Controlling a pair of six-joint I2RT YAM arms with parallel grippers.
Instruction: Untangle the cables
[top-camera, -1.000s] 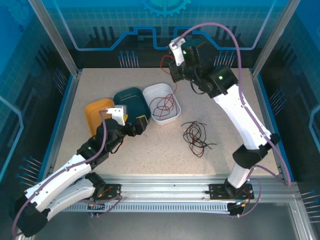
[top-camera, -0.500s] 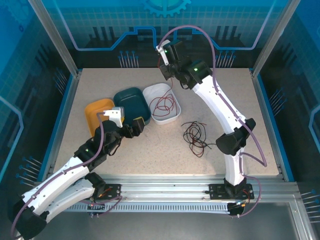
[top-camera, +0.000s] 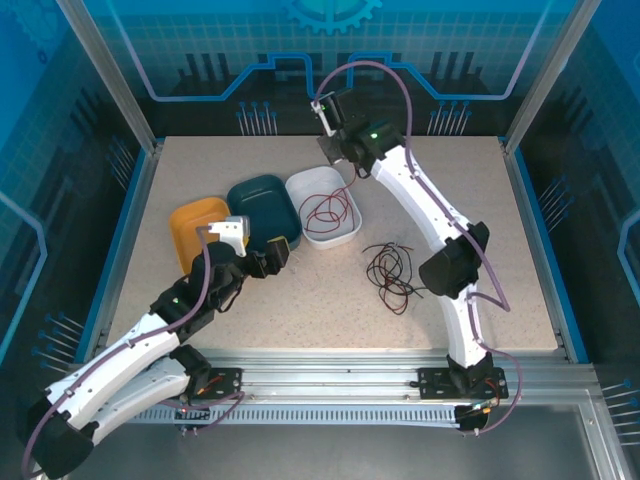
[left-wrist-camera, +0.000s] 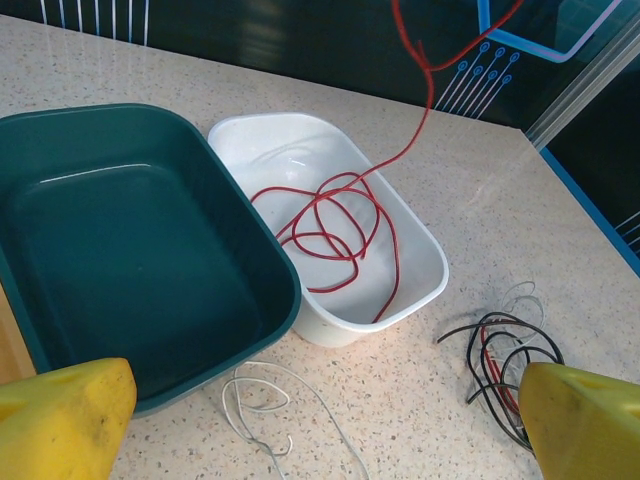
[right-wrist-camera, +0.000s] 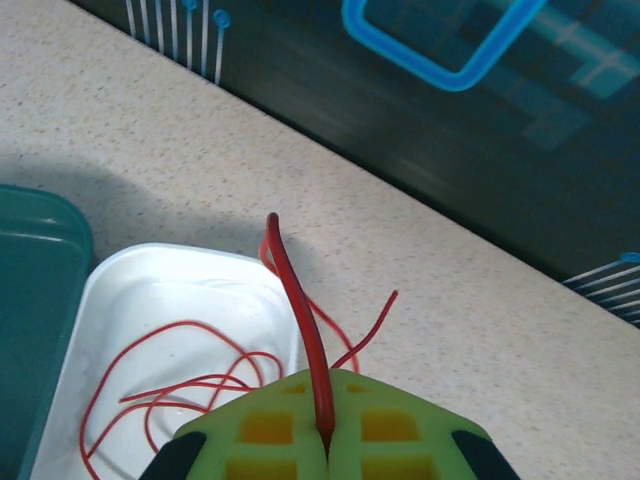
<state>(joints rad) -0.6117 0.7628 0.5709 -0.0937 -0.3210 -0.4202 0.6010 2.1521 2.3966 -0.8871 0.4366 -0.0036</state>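
While my right gripper (right-wrist-camera: 326, 440) pinches the red cable (right-wrist-camera: 297, 300) above the white tray (right-wrist-camera: 120, 300), a hasty release could drape it over the rim; my left gripper (left-wrist-camera: 320, 420) sits open.

Red cable (left-wrist-camera: 322, 238) coiled in white tub (left-wrist-camera: 268, 160) (one end raised); black tangle (left-wrist-camera: 500, 350), white strand (left-wrist-camera: 262, 385) loose on table (left-wrist-camera: 480, 200).

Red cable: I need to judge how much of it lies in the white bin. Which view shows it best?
Left wrist: the red cable shows large, coiled in the white bin, a strand rising over the rim. Top external shows the same loops, small. Right wrist shows the strand pinched in the right gripper and part of the coil.
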